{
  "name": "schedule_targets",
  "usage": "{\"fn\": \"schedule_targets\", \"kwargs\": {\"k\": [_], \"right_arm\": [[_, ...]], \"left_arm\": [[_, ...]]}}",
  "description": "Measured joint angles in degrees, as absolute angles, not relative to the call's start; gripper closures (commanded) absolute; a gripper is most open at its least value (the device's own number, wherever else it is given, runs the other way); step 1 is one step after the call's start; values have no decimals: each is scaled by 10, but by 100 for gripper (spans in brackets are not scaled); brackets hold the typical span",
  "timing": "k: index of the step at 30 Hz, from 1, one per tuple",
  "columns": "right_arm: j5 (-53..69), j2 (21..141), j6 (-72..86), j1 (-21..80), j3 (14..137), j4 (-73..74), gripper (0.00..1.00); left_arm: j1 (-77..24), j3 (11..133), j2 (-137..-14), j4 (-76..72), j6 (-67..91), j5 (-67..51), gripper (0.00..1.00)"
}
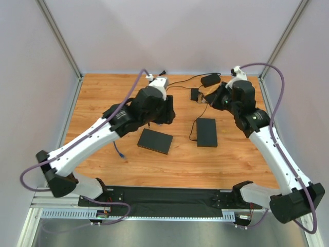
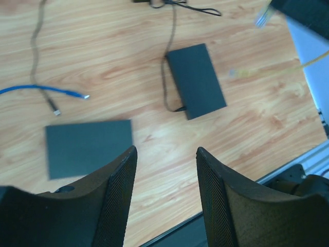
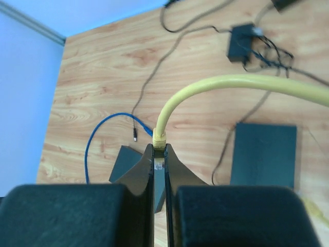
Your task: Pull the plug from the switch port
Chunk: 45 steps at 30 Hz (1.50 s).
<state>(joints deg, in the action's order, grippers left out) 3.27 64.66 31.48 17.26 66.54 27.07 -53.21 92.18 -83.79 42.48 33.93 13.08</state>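
The switch (image 1: 154,141), a flat black oblong box, lies on the wooden table left of centre. It also shows in the left wrist view (image 2: 87,146) and, partly behind the fingers, in the right wrist view (image 3: 123,164). My right gripper (image 3: 159,149) is shut on the clear plug of a yellow cable (image 3: 216,85), held in the air away from the switch. In the top view the right gripper (image 1: 212,98) is at the back right. My left gripper (image 2: 166,150) is open and empty, hovering above the table (image 1: 163,117) just behind the switch.
A squarer black slab (image 1: 206,131) with a thin black cable lies right of the switch. A loose blue cable (image 1: 119,151) lies to the switch's left. A black adapter (image 1: 210,80) and a small black box (image 1: 195,94) with tangled wires sit at the back. White walls enclose the table.
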Motion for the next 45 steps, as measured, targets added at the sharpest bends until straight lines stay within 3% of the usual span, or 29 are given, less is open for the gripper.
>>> {"fn": "schedule_targets", "kwargs": {"k": [8,18,24,28,37,45], "right_arm": [[23,822,217,309,903,301,100],[93,1139,165,435,1144,342,100],[125,1288,140,522,1304,388,100],[176,1333,148,554,1329,385,98],[308,1449,258,559,1334,319,90],[368,1499,377,558,1327,264,59]], "left_arm": [[-520,803,-652,507,335,248,40],[-520,773,-458,612,349,366,38],[-520,760,-397,667,368,391,38],[-520,754,-380,688,375,394,38],[-520,749,-370,694,381,395,37],[-520,736,-376,692,383,386,37]]}}
